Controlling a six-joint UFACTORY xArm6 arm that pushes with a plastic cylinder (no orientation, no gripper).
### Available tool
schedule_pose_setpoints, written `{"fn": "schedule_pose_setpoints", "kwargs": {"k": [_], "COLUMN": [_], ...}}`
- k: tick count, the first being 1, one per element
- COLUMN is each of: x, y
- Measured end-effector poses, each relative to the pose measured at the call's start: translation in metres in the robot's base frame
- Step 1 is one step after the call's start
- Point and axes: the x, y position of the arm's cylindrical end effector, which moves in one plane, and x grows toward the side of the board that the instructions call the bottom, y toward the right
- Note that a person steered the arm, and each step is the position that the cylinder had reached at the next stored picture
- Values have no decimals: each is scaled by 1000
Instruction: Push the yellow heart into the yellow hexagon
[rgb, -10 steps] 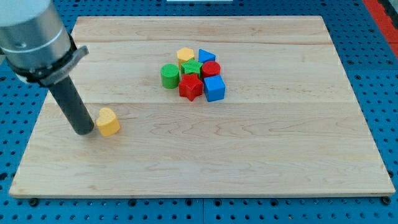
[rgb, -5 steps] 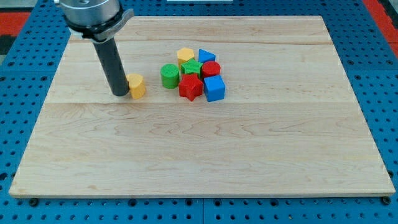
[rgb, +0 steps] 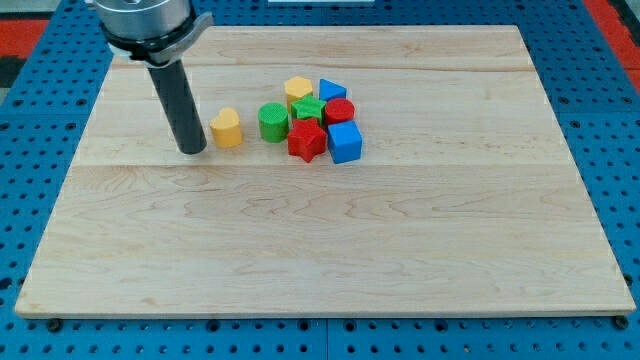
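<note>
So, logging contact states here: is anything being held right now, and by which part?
Nothing is held. My tip stands just to the view's left of the yellow heart, with a small gap between them.

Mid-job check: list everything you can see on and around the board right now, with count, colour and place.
yellow heart: 1, yellow, left of the cluster, apart from it
green cylinder: 1, green, cluster's left
yellow hexagon: 1, yellow, cluster's top
green star: 1, green, cluster's middle
blue block: 1, blue, top right
red cylinder: 1, red, right
red star: 1, red, bottom
blue cube: 1, blue, bottom right
board: 1, wooden
my tip: 1, dark, just left of the heart
</note>
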Motion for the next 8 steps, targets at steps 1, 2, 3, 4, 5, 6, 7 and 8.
{"fn": "schedule_pose_setpoints", "kwargs": {"k": [1, 2, 3, 4, 5, 6, 7, 8], "x": [-1, -19, -41, -56, -75, -80, -84, -125], "y": [9, 14, 23, 40, 69, 85, 48, 40]}}
